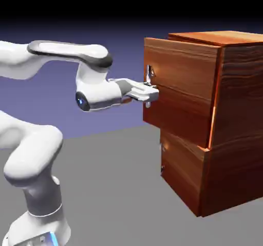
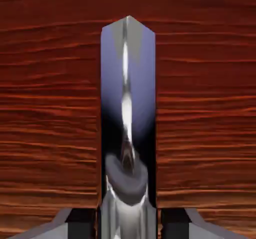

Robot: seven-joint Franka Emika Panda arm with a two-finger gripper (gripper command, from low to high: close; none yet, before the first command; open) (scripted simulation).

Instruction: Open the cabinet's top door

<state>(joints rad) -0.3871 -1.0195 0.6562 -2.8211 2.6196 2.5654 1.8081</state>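
Silver handle (image 1: 149, 72), one, between both claws near the top door's (image 1: 182, 85) free edge, slightly ajar.

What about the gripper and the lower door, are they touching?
Apart. The exterior view shows the gripper up at the top door's handle, with a plain gap down to the lower door.
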